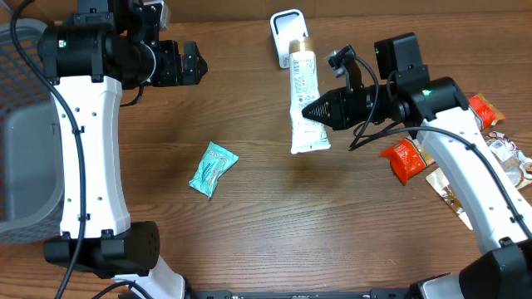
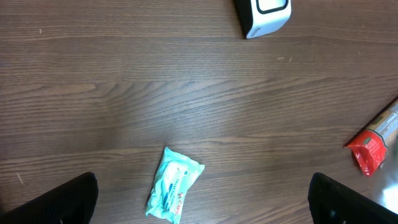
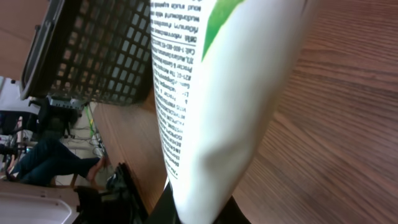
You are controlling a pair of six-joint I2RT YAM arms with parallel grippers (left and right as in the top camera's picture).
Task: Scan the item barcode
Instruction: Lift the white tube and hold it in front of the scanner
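Overhead, the table (image 1: 249,241) has a gray basket (image 1: 21,124) at its left. The right claw (image 1: 309,110) pinches the white tube (image 1: 303,83), its cap by the far scanner (image 1: 285,29). The left claw (image 1: 199,65) is wide, holding nothing. A teal packet (image 1: 213,169) lies mid-table.

Black small print runs along the white tube (image 3: 205,93), but no word of it can be read.

Teal packet (image 2: 175,192) low centre; white scanner (image 2: 263,15) top; red item (image 2: 367,151) right.
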